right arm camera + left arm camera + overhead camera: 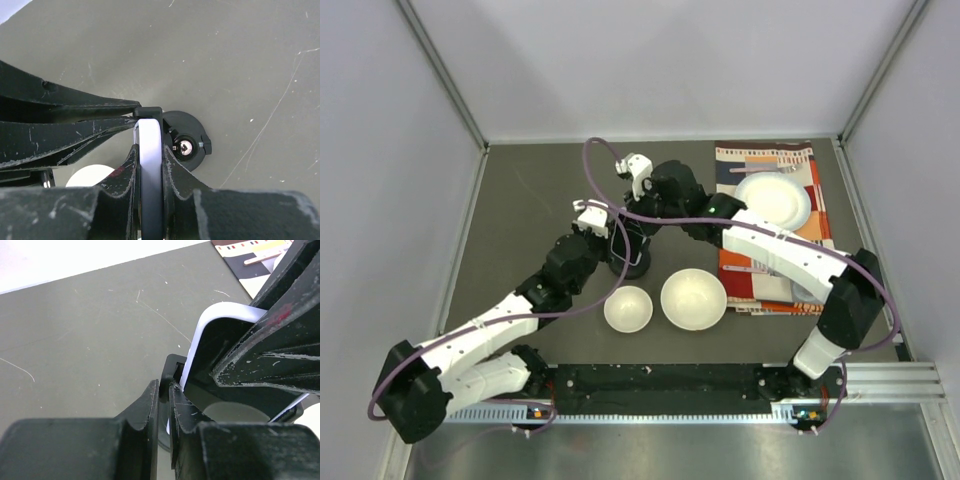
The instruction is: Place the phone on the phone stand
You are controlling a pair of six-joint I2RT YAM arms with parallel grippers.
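top external view, near to far: two plain white round bowls, a small one (628, 308) and a larger one (693, 298), sit side by side on the matte dark grey table (540, 200). just behind the small bowl is the phone stand (630, 262), black, with a round disc base. both arms meet over it

right wrist view: right gripper (150, 148) is clamped on the phone (150, 170). phone is held on edge, its smooth lavender-white rim between scuffed black fingers, its far end meeting the stand's black cradle clip. disc base with a shiny screw lies just beyond

left wrist view: left gripper (164, 386) fingers are nearly together, pinched on the cradle's edge beside the phone's rounded corner

far right: white plate (772, 198) on a patterned orange-and-white cloth (760, 275)
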